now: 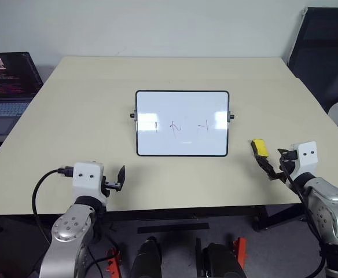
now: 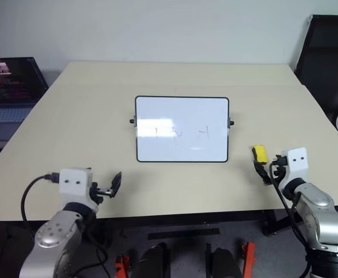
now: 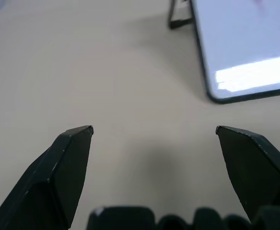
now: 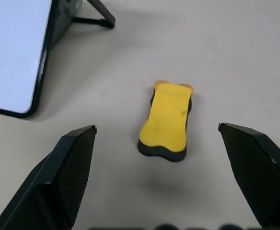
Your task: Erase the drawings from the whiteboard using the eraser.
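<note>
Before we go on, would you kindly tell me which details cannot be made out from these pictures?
- The drawings: too small in the head views to read their shapes.
- The whiteboard: cut off by the edge in both wrist views, so its marks are barely seen there.
- The laptop: cut by the head views' left edge, screen text too small.
- The eraser: underside hidden against the table.

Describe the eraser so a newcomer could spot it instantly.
Start at the beige table and find the whiteboard at its centre. The eraser lies flat on the table to the board's right, apart from it, just ahead of the right gripper. It is a small yellow block with a black base, the one bright yellow item there.
</note>
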`<state>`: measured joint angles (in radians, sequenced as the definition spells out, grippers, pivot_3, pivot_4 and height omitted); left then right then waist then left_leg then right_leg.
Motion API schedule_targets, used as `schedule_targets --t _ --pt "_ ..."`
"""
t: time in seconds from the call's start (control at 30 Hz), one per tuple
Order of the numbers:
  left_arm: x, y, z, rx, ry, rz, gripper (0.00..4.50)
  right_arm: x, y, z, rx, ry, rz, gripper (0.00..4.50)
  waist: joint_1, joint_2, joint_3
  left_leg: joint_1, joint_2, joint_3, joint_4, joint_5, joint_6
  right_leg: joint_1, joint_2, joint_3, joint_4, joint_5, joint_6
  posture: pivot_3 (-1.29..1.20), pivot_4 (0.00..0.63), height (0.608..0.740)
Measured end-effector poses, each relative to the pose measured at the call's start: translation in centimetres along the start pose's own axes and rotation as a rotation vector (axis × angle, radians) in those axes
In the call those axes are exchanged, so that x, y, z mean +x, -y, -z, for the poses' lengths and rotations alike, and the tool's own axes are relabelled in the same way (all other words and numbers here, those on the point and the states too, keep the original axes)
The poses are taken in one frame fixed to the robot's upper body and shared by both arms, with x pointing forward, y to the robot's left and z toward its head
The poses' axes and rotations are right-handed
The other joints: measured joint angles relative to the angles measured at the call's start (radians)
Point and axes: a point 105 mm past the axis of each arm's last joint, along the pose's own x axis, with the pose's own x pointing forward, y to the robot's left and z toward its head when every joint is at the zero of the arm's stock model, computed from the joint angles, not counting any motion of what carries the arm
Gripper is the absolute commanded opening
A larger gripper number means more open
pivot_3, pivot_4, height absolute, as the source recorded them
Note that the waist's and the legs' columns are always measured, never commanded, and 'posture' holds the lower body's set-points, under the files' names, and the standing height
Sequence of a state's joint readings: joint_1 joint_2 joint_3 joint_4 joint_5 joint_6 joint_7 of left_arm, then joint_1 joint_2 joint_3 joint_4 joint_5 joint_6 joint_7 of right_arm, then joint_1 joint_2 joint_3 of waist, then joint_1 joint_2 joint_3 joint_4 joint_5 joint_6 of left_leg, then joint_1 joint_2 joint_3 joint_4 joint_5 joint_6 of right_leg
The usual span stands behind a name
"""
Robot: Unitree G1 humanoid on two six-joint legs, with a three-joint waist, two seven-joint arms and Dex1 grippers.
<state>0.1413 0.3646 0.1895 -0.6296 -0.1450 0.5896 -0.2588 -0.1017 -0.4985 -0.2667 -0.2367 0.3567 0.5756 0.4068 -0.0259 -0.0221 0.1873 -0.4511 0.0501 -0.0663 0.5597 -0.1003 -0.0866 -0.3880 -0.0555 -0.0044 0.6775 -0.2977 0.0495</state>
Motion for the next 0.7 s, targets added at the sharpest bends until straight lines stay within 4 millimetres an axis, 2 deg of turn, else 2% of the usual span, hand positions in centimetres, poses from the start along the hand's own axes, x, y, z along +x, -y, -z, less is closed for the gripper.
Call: schedule_targets --t 0.13,0.17,0.33,0.43,0.6,0.7 --pt "0.8 1.0 -3.4 0.099 0.101 0.230 4.50 0.7 -0.9 -0.8 0.026 0.025 -0.003 4.46 0.000 0.000 0.000 0.000 0.000 0.000 0.000 -0.002 -0.003 0.000 0.000 0.000 0.000 0.000 0.000 0.00 0.150 0.740" --pt "0.9 1.3 -3.9 0.112 0.113 0.286 4.50 0.8 -1.4 -1.2 0.024 0.039 -0.007 4.46 0.000 0.000 0.000 0.000 0.000 0.001 0.000 0.001 0.002 0.001 0.000 0.000 0.000 0.000 0.000 0.00 0.150 0.740" --pt "2.3 3.2 -5.9 0.175 0.140 0.579 4.50 1.3 -3.3 -2.6 0.032 0.048 -0.004 4.46 0.002 0.000 0.000 -0.002 0.000 0.000 -0.002 0.001 0.002 0.002 0.000 0.000 0.001 0.000 0.000 0.00 0.150 0.740" --pt "2.4 4.5 -6.0 0.236 0.104 0.778 4.50 1.7 -3.9 -2.9 0.076 0.031 0.019 4.46 -0.001 0.000 0.000 -0.002 0.000 0.001 -0.002 0.001 0.002 0.002 0.001 0.000 0.000 -0.001 0.000 0.00 0.150 0.740" --pt "1.8 5.6 -5.7 0.288 0.037 1.040 4.50 2.5 -3.5 -2.7 0.104 -0.012 0.077 4.46 -0.002 0.001 0.001 -0.002 0.000 0.001 -0.002 0.001 0.002 0.001 0.001 0.000 0.001 -0.001 0.000 0.00 0.150 0.740" --pt "1.7 6.0 -5.9 0.313 0.029 1.137 4.50 3.4 -3.1 -2.8 0.093 -0.022 0.113 4.46 -0.003 0.001 0.001 -0.002 0.000 0.001 -0.002 0.001 0.002 0.001 0.001 0.001 0.001 -0.001 0.000 0.00 0.150 0.740"
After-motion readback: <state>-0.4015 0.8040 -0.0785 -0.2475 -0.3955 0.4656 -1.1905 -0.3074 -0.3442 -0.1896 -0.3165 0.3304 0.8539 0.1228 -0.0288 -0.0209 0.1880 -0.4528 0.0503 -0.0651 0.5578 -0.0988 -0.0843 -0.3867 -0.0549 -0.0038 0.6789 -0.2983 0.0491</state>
